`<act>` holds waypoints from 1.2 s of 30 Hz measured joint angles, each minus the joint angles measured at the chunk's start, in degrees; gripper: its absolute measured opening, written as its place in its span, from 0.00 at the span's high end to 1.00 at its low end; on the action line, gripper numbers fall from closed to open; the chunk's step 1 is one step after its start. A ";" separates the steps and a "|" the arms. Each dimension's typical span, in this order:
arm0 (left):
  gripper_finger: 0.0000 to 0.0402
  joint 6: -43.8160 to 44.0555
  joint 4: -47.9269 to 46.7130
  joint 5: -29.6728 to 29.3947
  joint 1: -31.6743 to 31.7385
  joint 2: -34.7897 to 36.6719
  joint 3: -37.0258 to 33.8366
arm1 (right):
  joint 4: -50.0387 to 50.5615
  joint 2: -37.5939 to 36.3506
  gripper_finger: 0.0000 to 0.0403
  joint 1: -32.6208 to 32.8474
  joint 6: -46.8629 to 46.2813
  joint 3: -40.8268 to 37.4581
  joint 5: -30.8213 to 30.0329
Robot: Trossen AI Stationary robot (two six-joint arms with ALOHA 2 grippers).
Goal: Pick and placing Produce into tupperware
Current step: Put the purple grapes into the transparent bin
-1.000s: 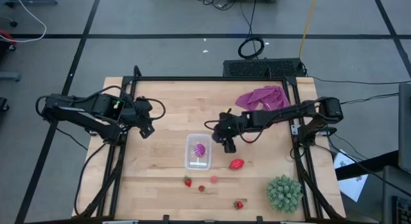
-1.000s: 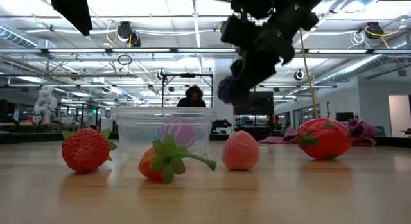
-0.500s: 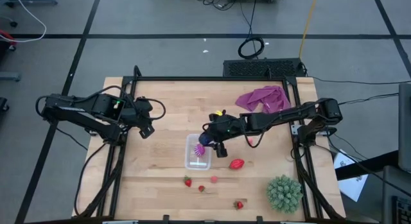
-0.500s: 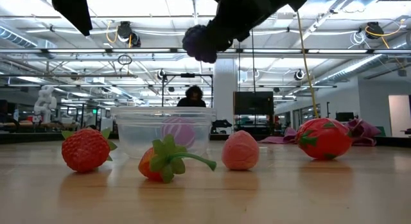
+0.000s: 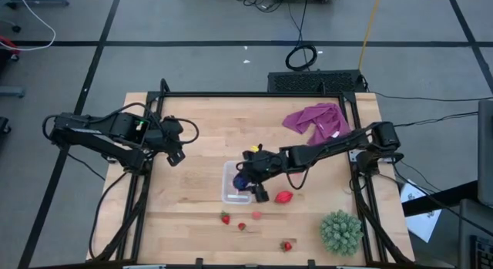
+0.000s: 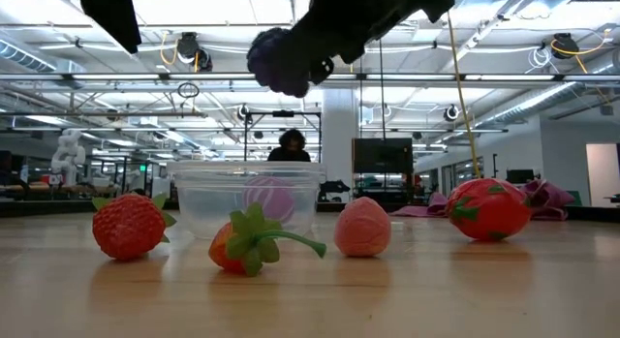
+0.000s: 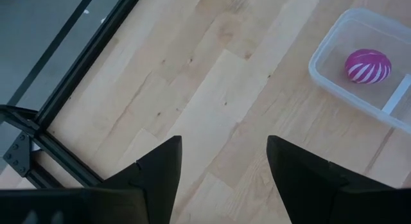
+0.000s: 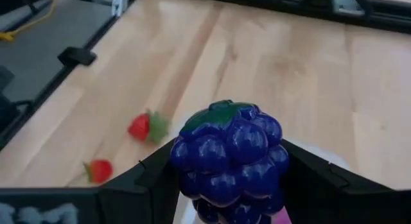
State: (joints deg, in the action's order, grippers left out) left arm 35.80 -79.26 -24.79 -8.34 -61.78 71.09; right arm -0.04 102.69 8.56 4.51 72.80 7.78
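No readable text, labels, brand names, numbers or signs appear in any view. Nothing on the table, the arms or the objects carries legible writing, and the room behind shows no lettering that can be made out.

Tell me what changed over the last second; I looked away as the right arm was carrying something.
The right gripper, still shut on the grape bunch, swung leftward from beside the tupperware to above it. Nothing was released. The left gripper stayed parked at the table's left edge, and the pink round piece in the tupperware and the strawberries on the table did not move.
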 joint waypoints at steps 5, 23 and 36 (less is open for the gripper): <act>0.42 -0.16 0.08 -0.40 0.06 -0.40 0.00 | -0.63 4.37 0.48 1.36 -1.01 3.92 0.22; 0.42 0.26 0.02 0.78 -0.17 -0.94 0.00 | 7.60 9.25 0.48 3.87 -6.03 8.33 -1.76; 0.42 0.05 0.06 0.76 -0.17 -0.94 0.00 | 8.72 10.51 0.48 2.91 -6.64 7.66 -2.00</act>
State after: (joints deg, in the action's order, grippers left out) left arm 35.85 -79.20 -24.03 -8.51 -62.72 71.09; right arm 8.68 113.21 11.47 -2.13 80.46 5.78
